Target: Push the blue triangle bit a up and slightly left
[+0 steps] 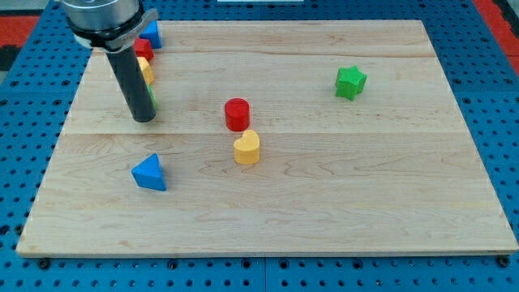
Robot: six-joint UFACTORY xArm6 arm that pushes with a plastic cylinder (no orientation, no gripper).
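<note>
The blue triangle (149,173) lies on the wooden board (340,186) at the view's lower left. My tip (143,119) is the lower end of a dark rod coming down from the view's top left. The tip stands above the blue triangle in the view, a clear gap apart, not touching it. A red cylinder (237,113) and a yellow heart-shaped block (246,148) sit near the board's middle, close to each other. A green star (350,82) sits at the upper right.
Behind the rod at the upper left are a blue block (152,34), a red block (144,49), a yellow block (146,71) and a green block (151,99), all partly hidden. The board's left edge is near the triangle.
</note>
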